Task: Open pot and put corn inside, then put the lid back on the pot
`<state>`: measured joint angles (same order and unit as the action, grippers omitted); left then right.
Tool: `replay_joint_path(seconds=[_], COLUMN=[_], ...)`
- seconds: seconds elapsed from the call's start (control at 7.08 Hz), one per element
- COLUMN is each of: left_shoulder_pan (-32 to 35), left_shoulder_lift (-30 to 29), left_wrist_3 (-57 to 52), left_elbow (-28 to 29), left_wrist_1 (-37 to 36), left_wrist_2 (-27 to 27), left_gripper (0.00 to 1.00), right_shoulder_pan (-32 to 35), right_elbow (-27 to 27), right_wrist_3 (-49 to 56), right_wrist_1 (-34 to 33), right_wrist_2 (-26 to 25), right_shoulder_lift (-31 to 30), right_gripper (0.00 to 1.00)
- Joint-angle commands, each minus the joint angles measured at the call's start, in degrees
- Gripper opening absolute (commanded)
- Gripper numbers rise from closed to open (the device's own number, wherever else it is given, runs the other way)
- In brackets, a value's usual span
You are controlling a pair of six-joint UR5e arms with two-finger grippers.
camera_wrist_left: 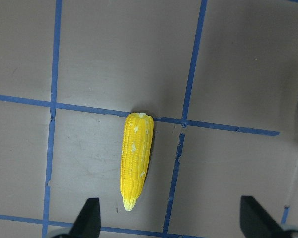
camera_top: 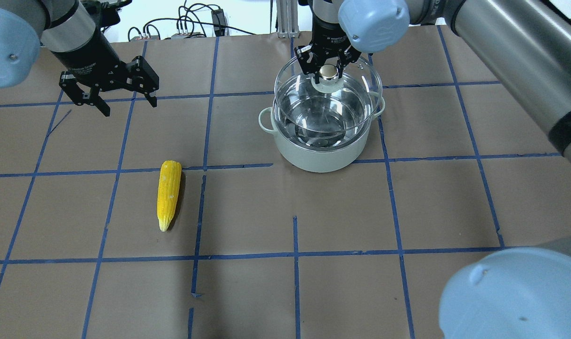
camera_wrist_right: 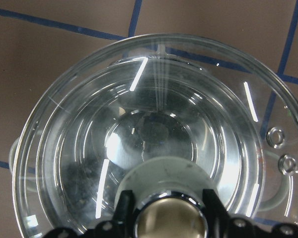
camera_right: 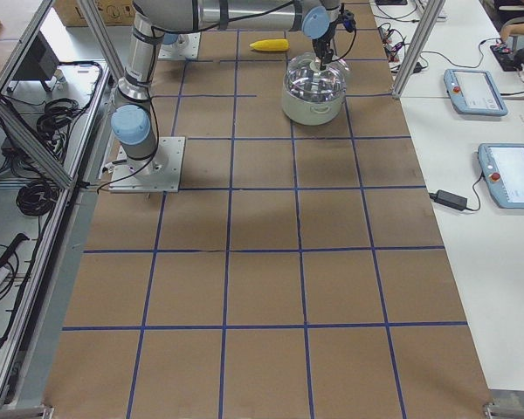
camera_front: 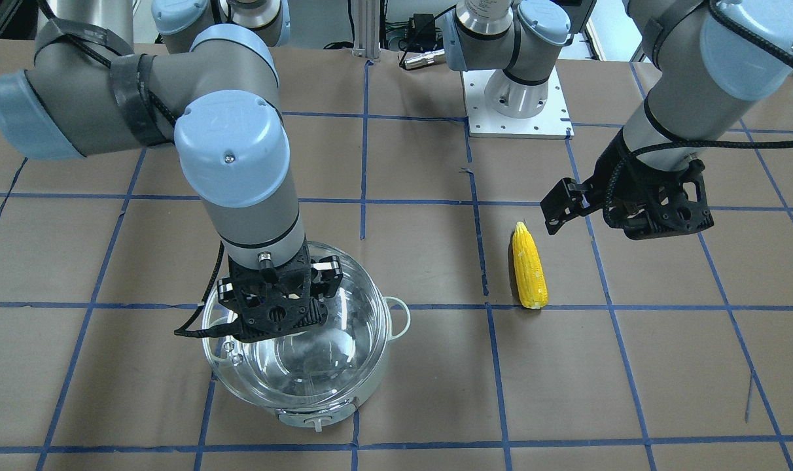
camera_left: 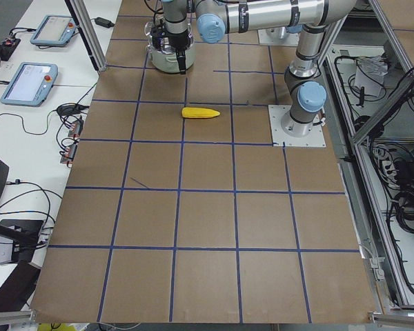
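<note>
brown paper gridded with blue tape covers the bench (camera_top: pixel 408 212). the pot (camera_top: pixel 314 157) stands near the far edge, on the robot's right half. the glass lid (camera_top: pixel 295 82) is over it, offset toward that edge, its knob (camera_top: pixel 329 70) clamped in the right pincer (camera_top: pixel 329 75). the corn (camera_top: pixel 168 193) lies flat on the left half, well apart. the left pincer (camera_top: pixel 127 106) hangs spread wide and empty between corn and far edge.

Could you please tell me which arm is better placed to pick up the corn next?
The left. The left gripper hangs open near the corn; the right gripper grips the lid by its knob over the pot.
</note>
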<state>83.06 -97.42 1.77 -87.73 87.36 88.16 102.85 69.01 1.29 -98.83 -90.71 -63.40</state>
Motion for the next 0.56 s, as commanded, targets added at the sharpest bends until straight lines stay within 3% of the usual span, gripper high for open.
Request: replay_joint_path(seconds=[0.0, 0.14, 0.42], left_shoulder_pan=[0.0, 0.0, 1.2], left_shoulder_lift=[-0.1, -0.1, -1.5], left_wrist_3=[0.1, 0.2, 1.1], left_elbow=[-0.6, -1.9, -12.0], left_wrist_1=[0.0, -0.1, -13.9], left_wrist_2=[0.1, 0.2, 0.3], left_gripper=[1.00, 1.00, 1.00], right_shoulder_pan=[-1.4, -2.2, -4.4], right_elbow=[-1.3, -1.4, -0.8], right_wrist_3=[1.8, 1.9, 3.8], right_wrist_1=[4.7, 5.0, 9.2], right_wrist_2=[-2.1, -2.2, -2.2], right_shoulder_lift=[-2.7, -3.7, -5.5], right_gripper=[0.23, 0.23, 0.23])
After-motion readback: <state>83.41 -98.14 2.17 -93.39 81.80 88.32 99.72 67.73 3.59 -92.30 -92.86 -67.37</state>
